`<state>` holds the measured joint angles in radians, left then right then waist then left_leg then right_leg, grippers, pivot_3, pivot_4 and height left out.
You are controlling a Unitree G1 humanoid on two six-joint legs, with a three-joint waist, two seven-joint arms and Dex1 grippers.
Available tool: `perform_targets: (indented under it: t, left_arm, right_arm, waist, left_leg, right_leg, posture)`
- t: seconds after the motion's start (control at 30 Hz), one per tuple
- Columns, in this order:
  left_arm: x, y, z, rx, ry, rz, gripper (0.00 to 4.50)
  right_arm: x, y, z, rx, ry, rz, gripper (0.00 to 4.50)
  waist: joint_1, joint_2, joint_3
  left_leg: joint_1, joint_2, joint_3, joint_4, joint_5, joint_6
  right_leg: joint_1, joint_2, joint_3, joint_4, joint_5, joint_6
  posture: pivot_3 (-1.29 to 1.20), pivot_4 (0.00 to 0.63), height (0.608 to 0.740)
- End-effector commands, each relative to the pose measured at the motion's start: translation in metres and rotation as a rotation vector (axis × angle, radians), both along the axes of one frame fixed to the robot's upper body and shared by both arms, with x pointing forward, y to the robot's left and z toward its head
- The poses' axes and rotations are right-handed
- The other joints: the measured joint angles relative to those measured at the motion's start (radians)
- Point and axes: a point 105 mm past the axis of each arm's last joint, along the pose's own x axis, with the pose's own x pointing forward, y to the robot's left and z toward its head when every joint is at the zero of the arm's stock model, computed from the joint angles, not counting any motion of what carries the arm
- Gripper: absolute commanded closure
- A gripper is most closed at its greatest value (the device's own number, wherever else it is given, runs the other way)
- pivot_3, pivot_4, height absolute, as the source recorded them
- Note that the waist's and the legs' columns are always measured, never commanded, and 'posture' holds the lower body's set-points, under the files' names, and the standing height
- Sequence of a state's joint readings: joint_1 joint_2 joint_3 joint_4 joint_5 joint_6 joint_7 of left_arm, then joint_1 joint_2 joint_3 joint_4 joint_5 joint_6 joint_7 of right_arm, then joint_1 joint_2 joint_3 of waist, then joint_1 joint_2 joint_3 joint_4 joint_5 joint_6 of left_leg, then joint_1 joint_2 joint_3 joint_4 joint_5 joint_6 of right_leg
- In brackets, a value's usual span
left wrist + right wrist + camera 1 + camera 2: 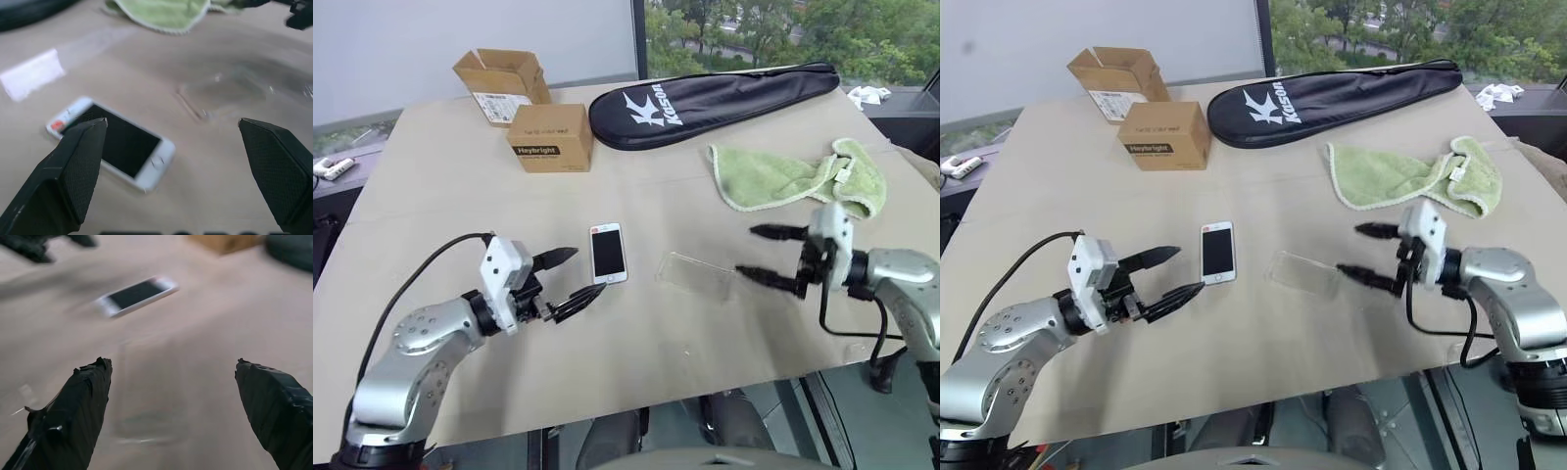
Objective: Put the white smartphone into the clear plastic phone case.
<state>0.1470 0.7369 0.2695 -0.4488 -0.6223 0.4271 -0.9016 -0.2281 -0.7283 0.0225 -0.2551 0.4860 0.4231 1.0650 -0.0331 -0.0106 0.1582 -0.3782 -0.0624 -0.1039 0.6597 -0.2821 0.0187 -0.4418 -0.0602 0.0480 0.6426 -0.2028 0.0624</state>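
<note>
With both sets of jaws spread and empty, the see-through case point(697, 275) could easily skid across the tabletop point(440, 186) beside the phone point(608, 253).

Bright, even daylight enters from the window point(783, 29) behind the bench point(636, 362); shadows are soft. The right wrist view is smeared by motion blur, the left wrist view soft toward its far edge.

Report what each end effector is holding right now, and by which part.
Nothing is held. The left end effector and right end effector are both open; the white smartphone and clear plastic phone case lie untouched on the table.
</note>
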Motion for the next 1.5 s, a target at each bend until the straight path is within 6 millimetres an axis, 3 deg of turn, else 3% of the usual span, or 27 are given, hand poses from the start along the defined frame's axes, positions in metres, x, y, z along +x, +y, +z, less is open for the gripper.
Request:
perform_targets:
  t: [0.03,0.1,0.2,0.37,0.6,0.7,0.73,0.8,0.9,1.23,1.5]
  left_arm:
    - [-0.012,0.004,0.006,0.059,-0.017,-0.083,0.00]
    - [-0.017,0.007,0.009,0.094,-0.021,-0.126,0.00]
    - [-0.022,0.007,0.013,0.101,-0.021,-0.164,0.00]
    - [-0.036,0.008,0.009,0.162,0.000,-0.241,0.00]
    - [-0.035,0.011,0.008,0.186,0.000,-0.246,0.00]
    - [-0.034,0.010,0.008,0.184,-0.004,-0.248,0.00]
    - [-0.034,0.010,0.008,0.184,-0.005,-0.249,0.00]
    - [-0.034,0.010,0.009,0.184,-0.008,-0.248,0.00]
    - [-0.033,0.011,0.009,0.186,-0.010,-0.243,0.00]
    - [-0.032,0.015,0.009,0.194,-0.007,-0.236,0.00]
    - [-0.028,0.015,0.011,0.200,-0.021,-0.256,0.00]
  right_arm:
    - [-0.010,0.023,0.001,-0.071,-0.014,0.097,0.18]
    - [-0.011,0.039,-0.006,-0.089,0.024,0.113,0.18]
    - [-0.013,0.045,-0.012,-0.106,0.050,0.114,0.18]
    - [-0.016,0.046,-0.025,-0.191,0.092,0.120,0.18]
    - [-0.009,0.039,-0.042,-0.304,0.121,0.068,0.18]
    - [-0.010,0.034,-0.044,-0.340,0.105,0.081,1.62]
    - [-0.008,0.032,-0.045,-0.357,0.089,0.078,1.89]
    - [-0.007,0.031,-0.046,-0.382,0.074,0.080,3.07]
    - [-0.004,0.029,-0.046,-0.404,0.048,0.082,4.34]
    - [0.002,0.023,-0.034,-0.404,-0.001,0.151,4.34]
    - [-0.005,0.017,-0.028,-0.450,-0.029,0.432,4.34]
  waist:
    - [0.002,0.000,0.000]
    - [-0.002,-0.002,0.000]
    - [0.003,-0.002,0.000]
    - [0.019,-0.002,0.000]
    - [0.020,-0.002,0.000]
    - [0.020,-0.002,0.000]
    - [0.020,-0.002,0.000]
    - [0.020,-0.002,0.000]
    - [0.020,-0.002,0.000]
    - [0.019,-0.002,0.000]
    - [0.018,-0.002,0.001]
  left_leg:
    - [0.000,0.000,0.000,0.001,0.000,0.000]
    - [0.000,0.000,-0.001,0.003,0.000,0.000]
    - [0.000,0.000,-0.004,0.004,0.000,0.000]
    - [-0.002,-0.001,-0.005,0.005,0.000,-0.001]
    - [-0.002,-0.001,-0.006,0.005,0.000,0.000]
    - [-0.002,-0.001,-0.006,0.006,0.000,0.000]
    - [-0.002,-0.001,-0.006,0.006,0.000,0.000]
    - [-0.002,-0.001,-0.006,0.006,0.000,0.000]
    - [-0.002,-0.001,-0.006,0.006,0.000,-0.001]
    - [-0.001,-0.002,-0.007,0.007,0.000,0.000]
    - [-0.001,-0.002,-0.007,0.007,-0.001,0.000]
  right_leg:
    - [0.001,0.000,0.000,0.000,0.000,0.000]
    - [0.002,0.000,-0.002,-0.001,0.000,0.000]
    - [0.002,0.000,-0.003,-0.001,0.000,0.000]
    - [0.002,-0.002,-0.005,-0.002,0.000,0.000]
    - [0.004,-0.002,-0.006,-0.002,0.000,0.000]
    - [0.004,-0.002,-0.006,-0.002,0.000,0.000]
    - [0.004,-0.002,-0.006,-0.002,0.000,0.000]
    - [0.004,-0.002,-0.006,-0.002,0.000,0.000]
    - [0.004,-0.002,-0.006,-0.002,0.000,0.000]
    - [0.005,-0.002,-0.007,-0.002,0.000,0.000]
    - [0.005,-0.002,-0.008,-0.002,0.000,0.000]
  posture:
    - [0.00,0.150,0.740]
    - [0.00,0.150,0.740]
    - [0.00,0.150,0.740]
    - [0.00,0.150,0.740]
    - [0.00,0.150,0.740]
    - [0.00,0.150,0.740]
    - [0.00,0.150,0.740]
    - [0.00,0.150,0.740]
    - [0.00,0.150,0.740]
    - [0.00,0.150,0.740]
    - [0.00,0.150,0.740]
